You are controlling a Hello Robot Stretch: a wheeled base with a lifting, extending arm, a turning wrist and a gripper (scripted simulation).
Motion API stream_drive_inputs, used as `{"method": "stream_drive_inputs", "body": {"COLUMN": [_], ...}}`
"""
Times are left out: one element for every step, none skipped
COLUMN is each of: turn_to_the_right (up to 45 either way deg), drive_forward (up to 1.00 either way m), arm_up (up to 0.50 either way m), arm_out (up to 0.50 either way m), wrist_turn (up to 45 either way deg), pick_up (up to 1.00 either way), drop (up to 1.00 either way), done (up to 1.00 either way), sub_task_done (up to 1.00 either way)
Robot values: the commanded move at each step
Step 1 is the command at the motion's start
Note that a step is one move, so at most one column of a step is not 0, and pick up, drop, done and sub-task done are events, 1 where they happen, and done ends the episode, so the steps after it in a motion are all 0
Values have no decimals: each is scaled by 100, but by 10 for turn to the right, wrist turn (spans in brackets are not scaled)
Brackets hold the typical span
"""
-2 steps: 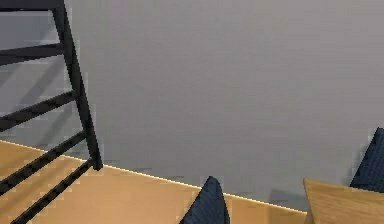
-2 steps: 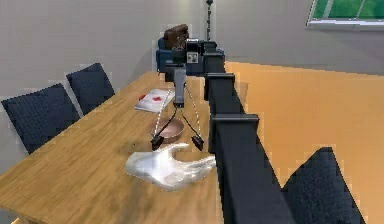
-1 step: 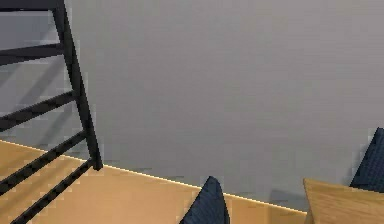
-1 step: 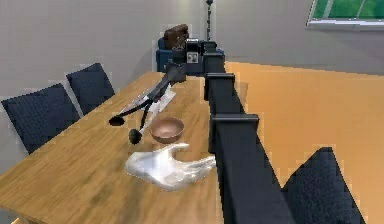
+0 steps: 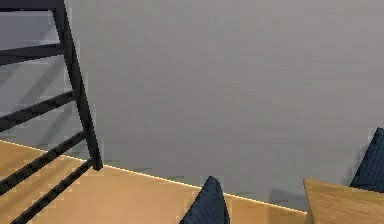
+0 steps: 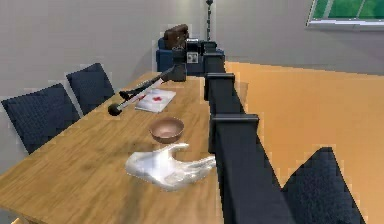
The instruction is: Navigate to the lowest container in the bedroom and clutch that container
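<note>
A small brown bowl [image 6: 167, 128] stands on the long wooden table [image 6: 80, 160] in the arm side view. The dark arm [image 6: 232, 130] rises from the bottom edge along the table's right side. At its far end sit the white marked squares, and left of them the gripper [image 6: 177, 68], beyond the bowl near the table's far end. The gripper's long black fingers reach out over the table, but I cannot tell whether the gripper holds anything.
A crumpled clear bag [image 6: 170, 166] and a white sheet with red bits [image 6: 156, 98] lie on the table. Dark blue chairs [image 6: 42, 115] line its left side; another chair [image 6: 322, 188] is at the bottom right. A black ladder shelf [image 5: 60, 90] leans on the grey wall.
</note>
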Motion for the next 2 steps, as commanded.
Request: {"method": "stream_drive_inputs", "body": {"turn_to_the_right": [0,0], "drive_forward": [0,0], "arm_up": [0,0], "arm_out": [0,0], "wrist_turn": [450,180], "pick_up": [0,0], "drop": [0,0], "done": [0,0], "sub_task_done": [0,0]}}
